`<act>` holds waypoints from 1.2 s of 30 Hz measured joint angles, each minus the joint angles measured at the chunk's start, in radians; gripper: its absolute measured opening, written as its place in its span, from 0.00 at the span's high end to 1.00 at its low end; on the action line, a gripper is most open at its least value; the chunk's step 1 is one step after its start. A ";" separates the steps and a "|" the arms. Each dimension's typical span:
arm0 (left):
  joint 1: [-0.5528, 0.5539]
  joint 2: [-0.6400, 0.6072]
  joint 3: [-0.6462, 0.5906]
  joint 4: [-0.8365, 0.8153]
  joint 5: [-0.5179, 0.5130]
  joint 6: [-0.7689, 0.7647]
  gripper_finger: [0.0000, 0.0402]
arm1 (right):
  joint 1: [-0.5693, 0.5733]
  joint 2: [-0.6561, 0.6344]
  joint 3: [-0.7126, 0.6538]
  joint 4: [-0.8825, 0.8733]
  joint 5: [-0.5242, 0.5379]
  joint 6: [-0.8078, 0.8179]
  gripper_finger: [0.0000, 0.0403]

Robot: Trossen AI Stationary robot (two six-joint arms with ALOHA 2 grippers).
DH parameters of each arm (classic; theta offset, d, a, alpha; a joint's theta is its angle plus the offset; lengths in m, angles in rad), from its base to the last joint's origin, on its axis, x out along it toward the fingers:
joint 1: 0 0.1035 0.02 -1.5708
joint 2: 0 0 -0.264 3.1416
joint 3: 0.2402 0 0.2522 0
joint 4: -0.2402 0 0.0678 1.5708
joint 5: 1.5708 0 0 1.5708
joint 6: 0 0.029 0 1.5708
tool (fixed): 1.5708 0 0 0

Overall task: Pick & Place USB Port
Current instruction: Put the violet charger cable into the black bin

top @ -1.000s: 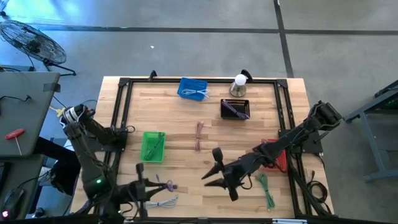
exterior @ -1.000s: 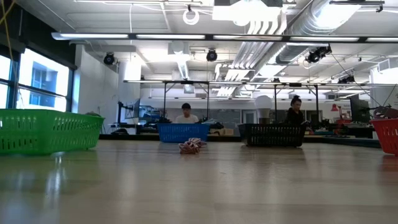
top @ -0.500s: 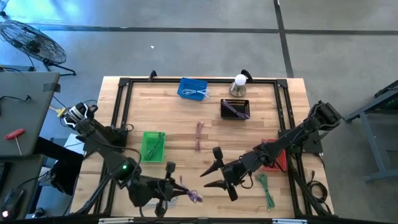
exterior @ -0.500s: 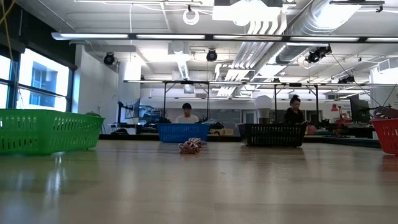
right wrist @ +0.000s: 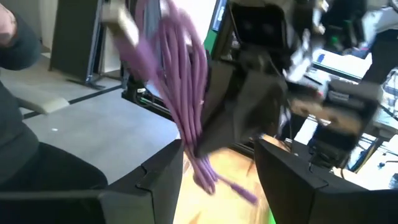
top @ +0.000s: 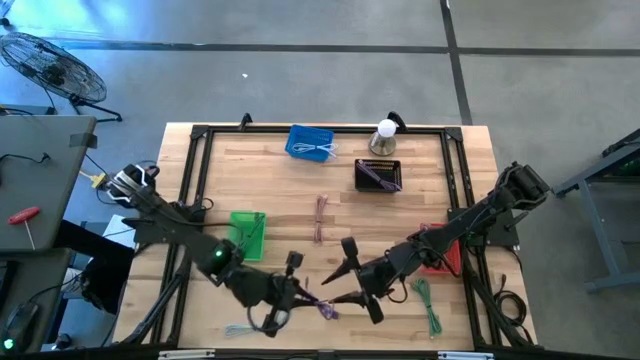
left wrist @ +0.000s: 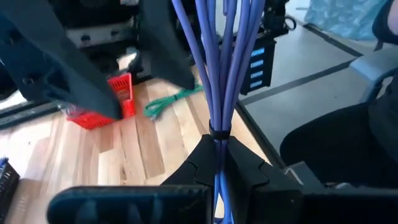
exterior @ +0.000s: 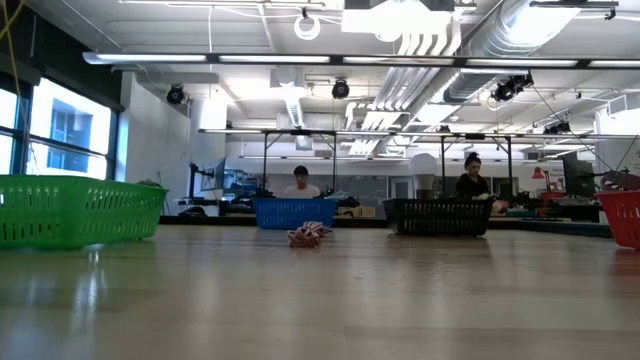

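Left tool (top: 300, 295) clamped on purple cable (top: 322, 307), carried rightward toward right tool (top: 335, 283), fingers apart.

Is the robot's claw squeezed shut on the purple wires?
Yes. The left end effector is shut on the purple cable bundle; its fingers pinch the bundle at its tie.

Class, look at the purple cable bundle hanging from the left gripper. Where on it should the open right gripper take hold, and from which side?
Grip the purple cable bundle just beyond the left gripper, where its strands still run tight together. The right gripper is open and faces it, so it probably comes straight in from its own side, fingers across the strands, clear of the loose end.
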 joint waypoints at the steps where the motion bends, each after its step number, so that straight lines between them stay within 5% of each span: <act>1: 0.012 0.006 0.000 0.001 0.019 0.001 0.98 | 0.000 0.000 0.000 0.000 -0.006 0.000 0.53; 18: 0.140 0.033 0.000 0.043 0.196 0.054 0.98 | 0.000 0.000 0.000 -0.019 -0.040 0.019 0.58; 25: 0.145 0.033 0.000 0.038 0.197 0.070 0.98 | -0.001 0.000 0.000 -0.049 -0.039 -0.005 0.84; 27: 0.145 0.034 0.000 0.028 0.200 0.070 0.95 | -0.001 0.000 0.000 -0.058 -0.036 -0.018 0.94; 36: 0.142 0.034 0.000 -0.057 0.201 -0.039 0.69 | 0.011 -0.012 0.000 -0.154 0.058 -0.012 0.95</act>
